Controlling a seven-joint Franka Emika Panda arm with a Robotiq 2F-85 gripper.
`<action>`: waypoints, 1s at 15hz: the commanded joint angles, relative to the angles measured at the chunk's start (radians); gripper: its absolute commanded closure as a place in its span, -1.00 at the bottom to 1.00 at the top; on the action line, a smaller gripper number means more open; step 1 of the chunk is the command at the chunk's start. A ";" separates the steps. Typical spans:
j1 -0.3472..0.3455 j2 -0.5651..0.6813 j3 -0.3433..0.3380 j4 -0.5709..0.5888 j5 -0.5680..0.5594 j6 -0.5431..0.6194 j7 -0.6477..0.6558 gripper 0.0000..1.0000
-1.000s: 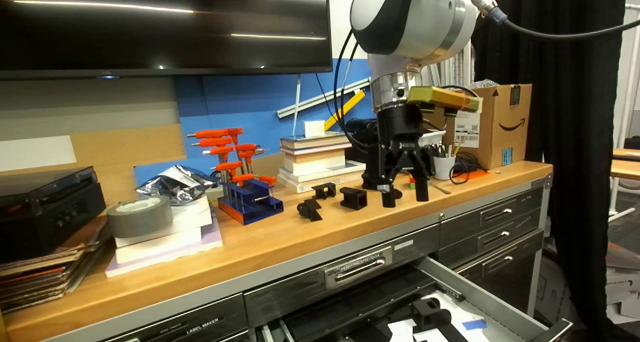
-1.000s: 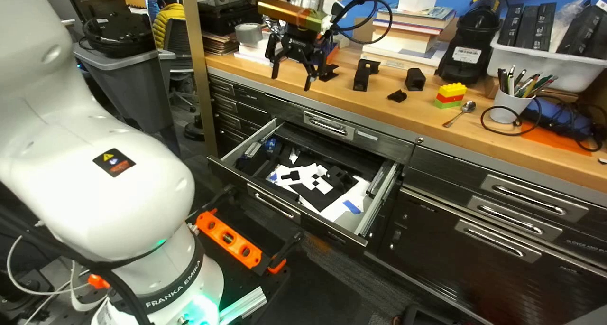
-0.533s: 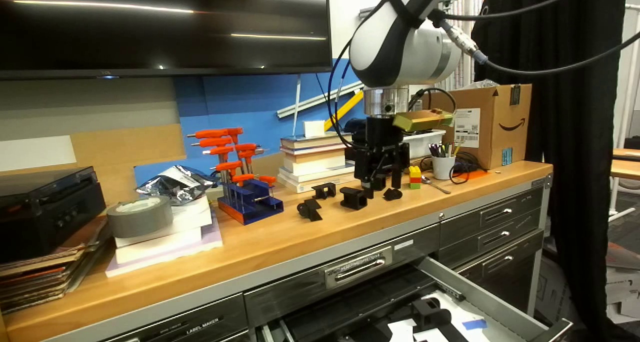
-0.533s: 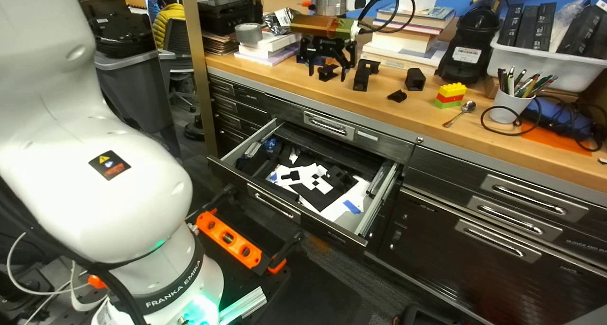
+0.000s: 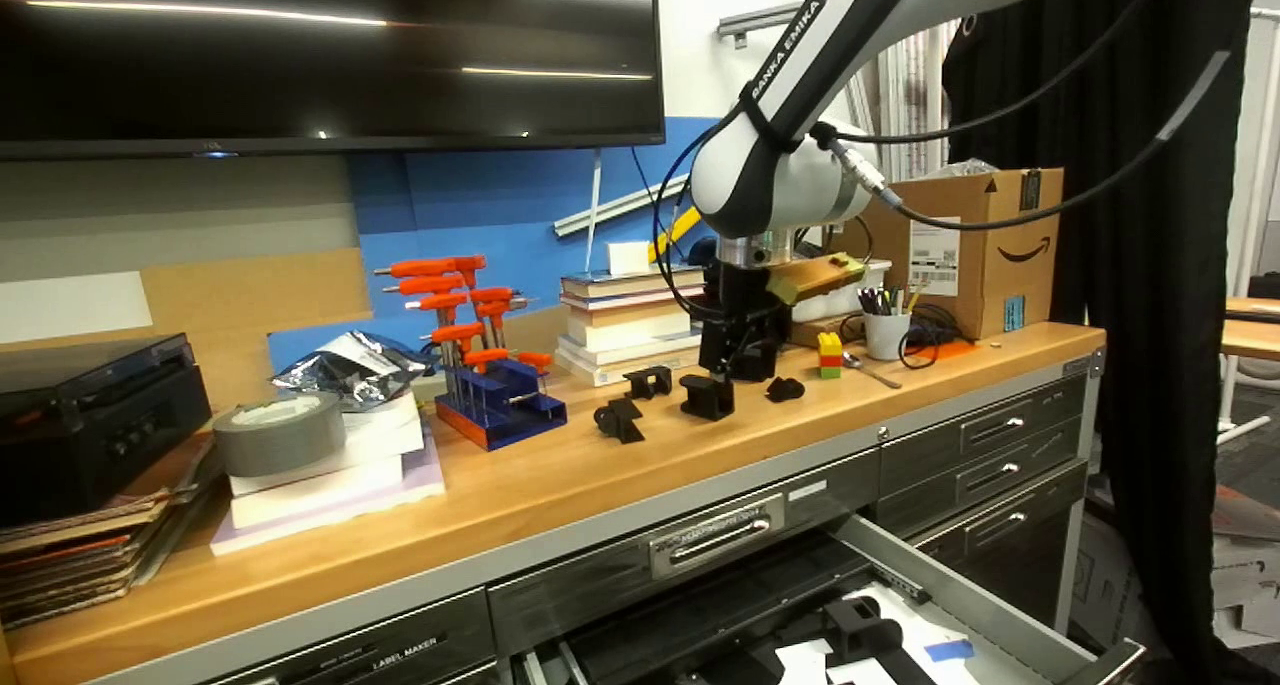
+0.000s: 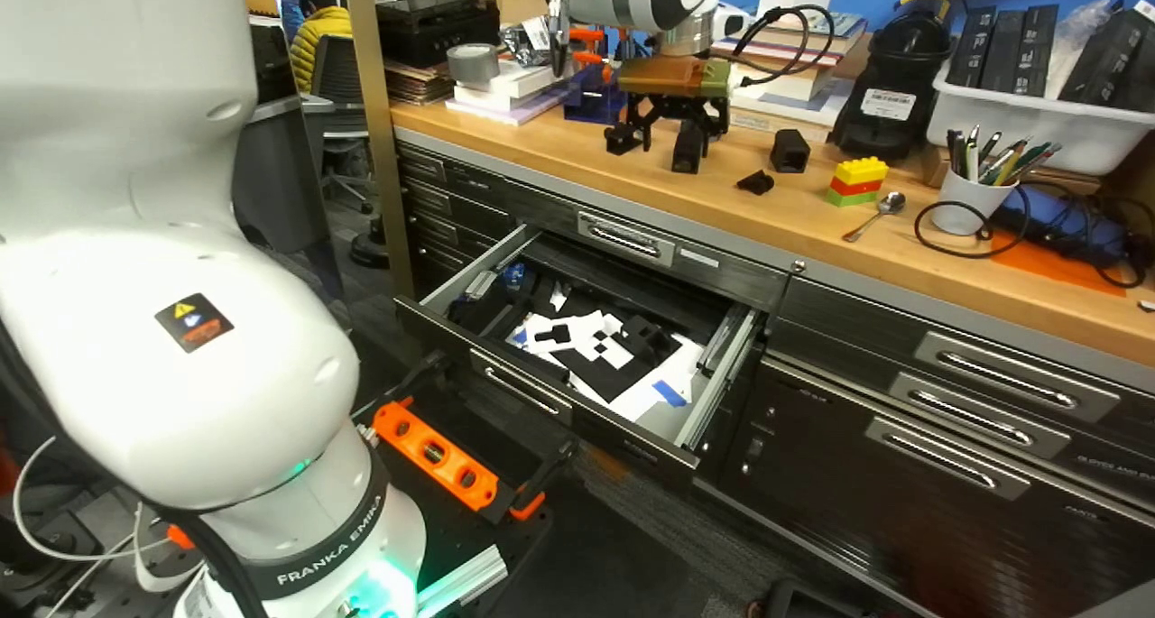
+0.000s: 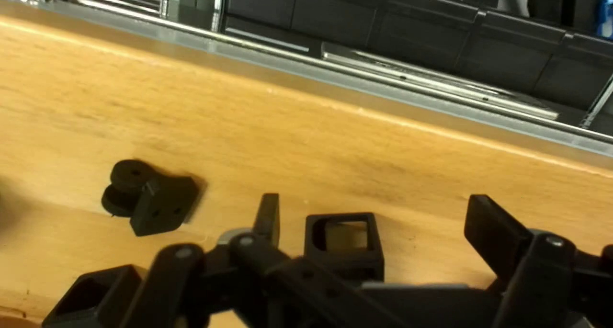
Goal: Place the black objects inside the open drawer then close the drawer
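Observation:
My gripper (image 7: pixel 373 198) is open in the wrist view, its fingers wide apart. A hollow square black block (image 7: pixel 344 222) stands between them, nearer the left finger, with a gap on both sides. It also shows under the gripper (image 6: pixel 683 140) in an exterior view (image 6: pixel 688 149). A rounded black piece (image 7: pixel 165 206) and another hollow block (image 7: pixel 88 294) lie to the left in the wrist view. More black pieces (image 5: pixel 620 420) (image 5: pixel 650 381) lie on the bench. The open drawer (image 6: pixel 623 442) holds a black piece (image 6: pixel 642 336) on black-and-white sheets.
A blue stand with red-handled tools (image 5: pixel 500 405) and a stack of books (image 5: pixel 630 340) stand at the back of the bench. A toy-brick stack (image 6: pixel 857 182), a spoon (image 6: pixel 875 216) and a pen cup (image 6: pixel 967 205) are on the right. The bench edge (image 7: pixel 335 103) borders the drawer.
My gripper has moved down to the bench and come over the hollow block, staying open. The black pieces and the drawer have not moved.

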 commanded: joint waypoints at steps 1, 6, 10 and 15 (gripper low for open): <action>-0.020 0.109 0.018 0.161 -0.009 -0.016 -0.037 -1.00; -0.040 0.194 0.035 0.284 0.006 -0.040 -0.079 -1.00; -0.064 0.243 0.052 0.352 0.022 -0.092 -0.122 -1.00; -0.088 0.294 0.073 0.425 0.037 -0.178 -0.164 -1.00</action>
